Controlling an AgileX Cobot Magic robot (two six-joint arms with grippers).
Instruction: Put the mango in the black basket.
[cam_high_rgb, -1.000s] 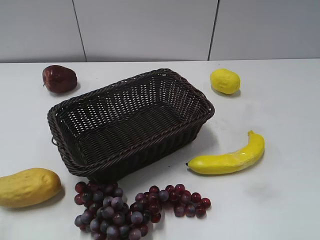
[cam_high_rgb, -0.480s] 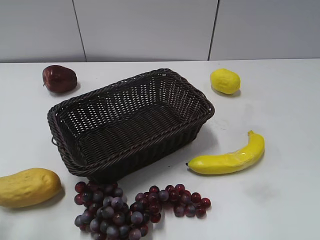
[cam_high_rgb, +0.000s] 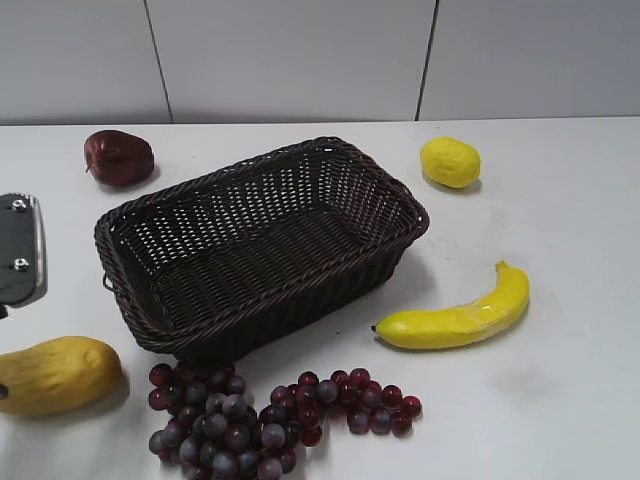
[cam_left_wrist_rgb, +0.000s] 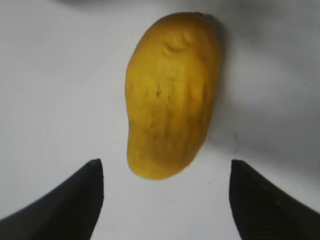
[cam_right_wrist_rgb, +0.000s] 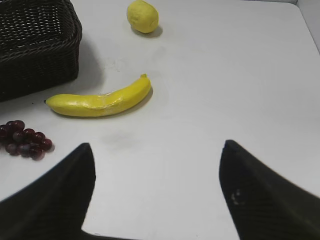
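Note:
The mango (cam_high_rgb: 55, 374) is a plump yellow-orange fruit lying on the white table at the front left. It fills the middle of the left wrist view (cam_left_wrist_rgb: 171, 95). The black basket (cam_high_rgb: 262, 243) is a large dark woven basket in the middle of the table, and it is empty. Its corner shows in the right wrist view (cam_right_wrist_rgb: 37, 40). My left gripper (cam_left_wrist_rgb: 165, 172) is open and empty, its two black fingertips just short of the mango's near end. Part of the left arm (cam_high_rgb: 20, 250) shows at the left edge. My right gripper (cam_right_wrist_rgb: 157, 152) is open and empty over bare table.
A dark red apple (cam_high_rgb: 119, 157) lies at the back left. A lemon (cam_high_rgb: 450, 162) lies at the back right. A banana (cam_high_rgb: 455, 315) lies right of the basket. A bunch of purple grapes (cam_high_rgb: 260, 415) lies in front of the basket.
The left arm has come into the exterior view at the left edge, above the mango. The fruits and the basket have not moved.

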